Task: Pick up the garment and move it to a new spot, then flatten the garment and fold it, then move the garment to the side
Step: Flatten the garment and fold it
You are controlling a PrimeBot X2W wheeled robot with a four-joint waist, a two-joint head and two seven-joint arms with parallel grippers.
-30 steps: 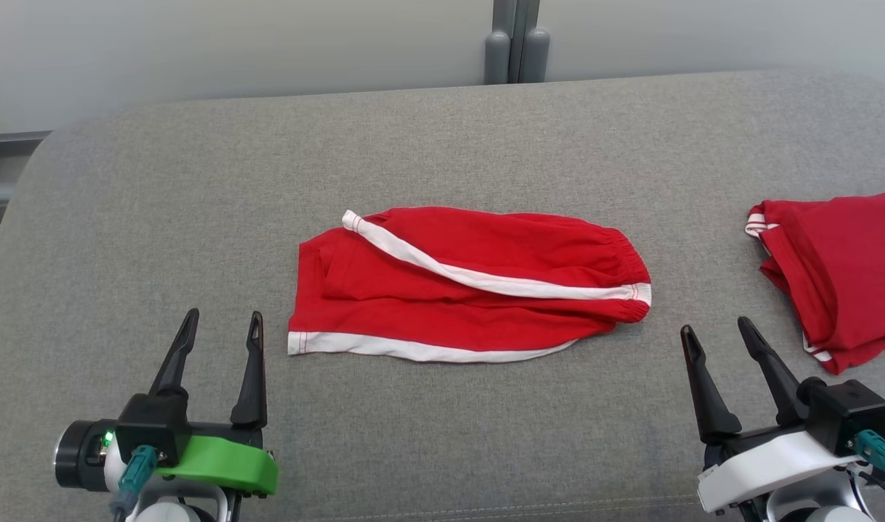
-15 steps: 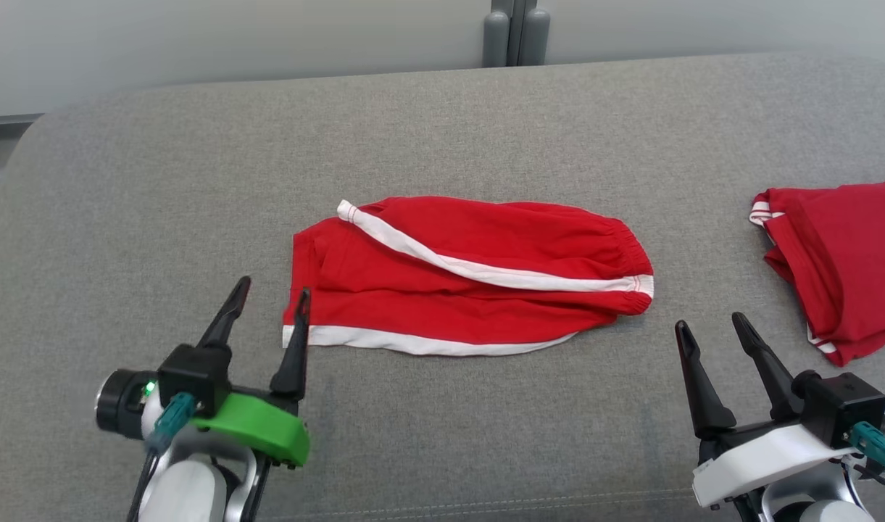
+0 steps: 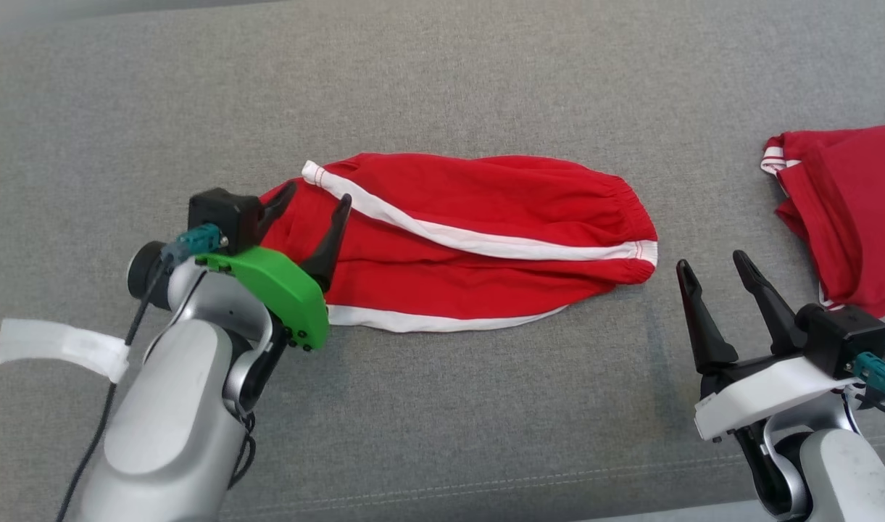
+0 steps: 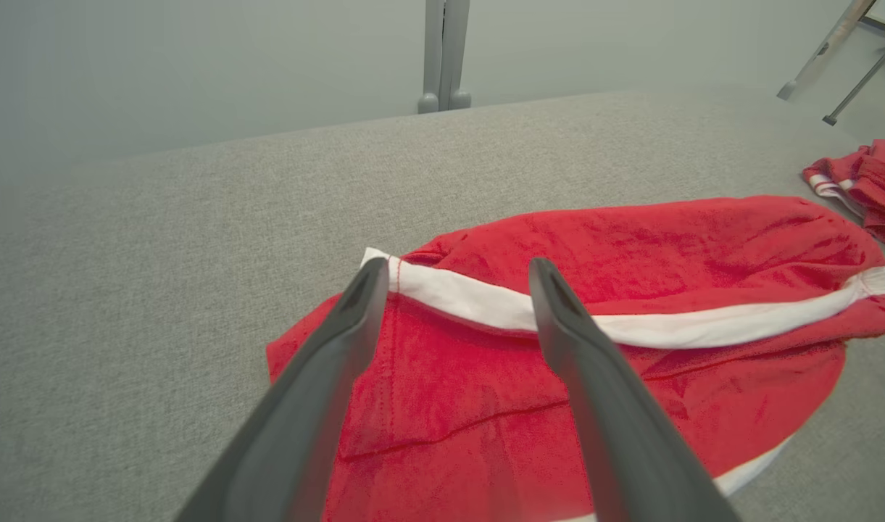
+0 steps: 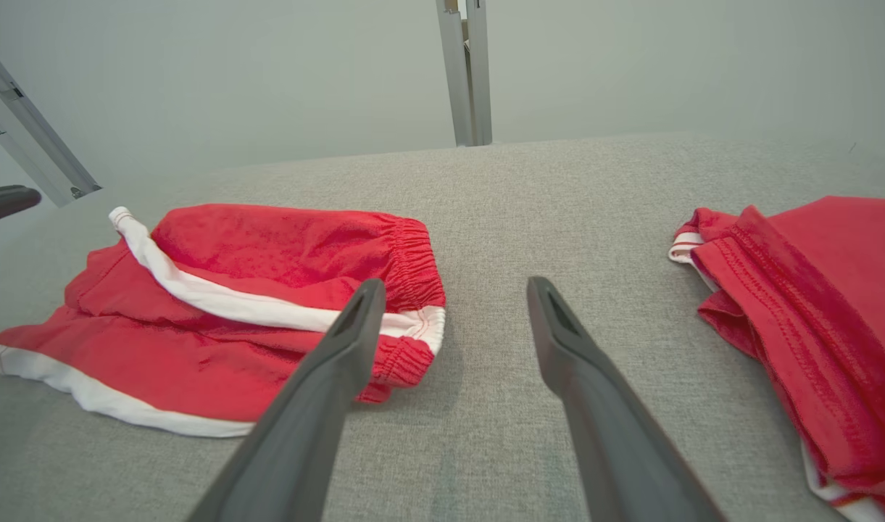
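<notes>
Across the middle of the grey woven fabric surface point(image 3: 442, 87) lie the red cloth shorts with white trim point(image 3: 485, 239), stretched left to right with the gathered elastic end toward the right edge. A second ago the left gripper point(image 3: 319, 191) stood over bare fabric off the shorts' near-left corner. Now it is above their left end, jaws spread wide and gripping nothing. In the left wrist view its fingers point(image 4: 326, 348) frame the end of the white stripe, but whether the tips touch the cloth cannot be told. The right gripper point(image 3: 710, 259) has moved a little forward and down, over bare fabric just right of the elastic end, jaws released and empty. The head camera has tipped downward; the shorts themselves have not shifted. Bare surface lies wide open to the left of the shorts, behind them toward the far edge and along the near edge. A narrower bare band separates them from the second crumpled red garment with white stripes point(image 3: 848, 210) at the right edge. Behind the far edge rises a pale grey wall point(image 4: 196, 65) with an upright grey metal post point(image 4: 444, 51) at its middle.
</notes>
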